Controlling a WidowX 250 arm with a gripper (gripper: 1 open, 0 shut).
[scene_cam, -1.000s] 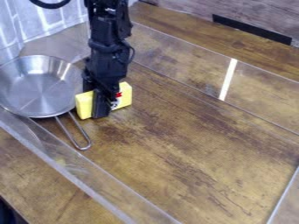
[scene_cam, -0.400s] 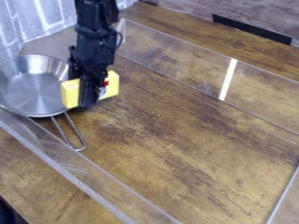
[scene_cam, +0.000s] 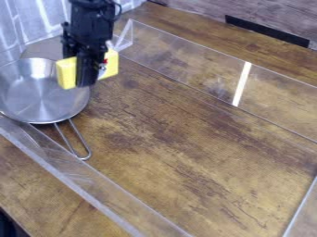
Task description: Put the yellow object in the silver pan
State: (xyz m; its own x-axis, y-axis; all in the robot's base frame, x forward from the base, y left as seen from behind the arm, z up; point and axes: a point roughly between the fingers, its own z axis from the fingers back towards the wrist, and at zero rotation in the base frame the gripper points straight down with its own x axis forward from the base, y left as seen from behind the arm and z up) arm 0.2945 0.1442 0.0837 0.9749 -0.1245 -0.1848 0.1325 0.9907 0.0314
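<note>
Lifted and carried left since the earlier frames, the jaws (scene_cam: 84, 72) are clenched on the block (scene_cam: 87, 70), which was resting on the table just right of the pan and now hangs in the air over the pan's right rim. Its white, red-marked label faces the camera, and it seems to hang roughly level. Below and to the left, the pan (scene_cam: 31, 93) lies flat on the table (scene_cam: 210, 148), its wire handle (scene_cam: 77, 141) pointing toward the near edge. As I judge it, the carry is almost done but the block is not yet over the pan's middle. To finish well, the arm should travel a little more to the left until the block clears the rim, descend until the block is close to the pan floor, and only then let go, so it neither lands on the rim nor bounces out.
</note>
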